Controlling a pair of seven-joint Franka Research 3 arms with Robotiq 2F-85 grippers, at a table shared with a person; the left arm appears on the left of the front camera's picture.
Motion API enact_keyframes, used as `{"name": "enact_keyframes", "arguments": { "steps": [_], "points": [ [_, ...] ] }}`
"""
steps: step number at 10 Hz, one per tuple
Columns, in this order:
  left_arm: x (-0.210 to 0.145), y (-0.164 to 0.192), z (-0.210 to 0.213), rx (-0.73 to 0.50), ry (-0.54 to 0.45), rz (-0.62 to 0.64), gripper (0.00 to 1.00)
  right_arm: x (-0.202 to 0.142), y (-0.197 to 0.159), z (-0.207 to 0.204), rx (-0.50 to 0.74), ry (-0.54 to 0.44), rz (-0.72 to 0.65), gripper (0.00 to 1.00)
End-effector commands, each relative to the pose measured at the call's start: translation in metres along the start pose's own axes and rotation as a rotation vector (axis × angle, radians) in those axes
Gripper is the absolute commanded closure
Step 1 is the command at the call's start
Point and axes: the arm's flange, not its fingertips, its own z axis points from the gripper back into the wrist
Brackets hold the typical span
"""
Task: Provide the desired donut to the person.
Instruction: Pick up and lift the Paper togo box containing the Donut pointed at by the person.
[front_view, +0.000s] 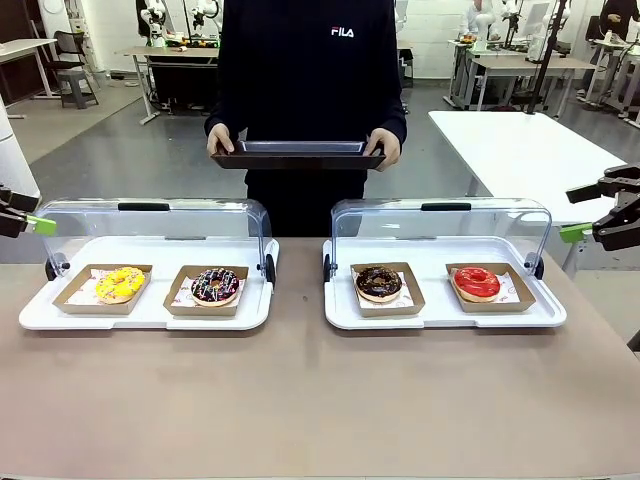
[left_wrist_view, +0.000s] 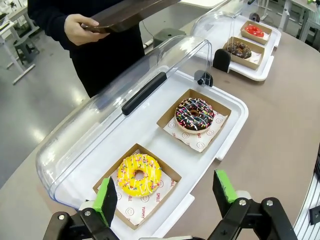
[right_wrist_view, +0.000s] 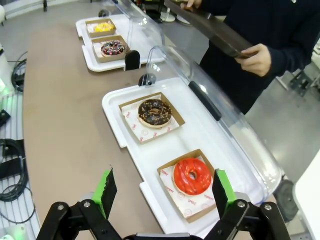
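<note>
The person in a black sweatshirt stands at the far side and holds a dark tray in both hands. The left white case holds a yellow donut and a chocolate sprinkled donut. In the right case lie a dark chocolate donut and a red donut. Nothing marks one of them as the desired donut. My left gripper hovers open at the left edge, above the yellow donut. My right gripper hovers open near the red donut.
Both clear lids are swung back toward the person. Each donut sits in its own brown paper box. A white table stands behind at the right. The brown tabletop in front of the cases is bare.
</note>
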Motion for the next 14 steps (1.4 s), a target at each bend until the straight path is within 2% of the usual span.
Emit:
{"name": "enact_keyframes", "arguments": {
  "steps": [1,14],
  "points": [
    [0.0014,-0.0007,0.0003,-0.003,-0.006,-0.003,0.0,-0.0003,-0.0013,0.0006,-0.007,0.003,0.01,0.0],
    [0.0014,-0.0007,0.0003,-0.003,-0.006,-0.003,0.0,-0.0003,-0.0013,0.0006,-0.007,0.003,0.01,0.0]
  ]
}}
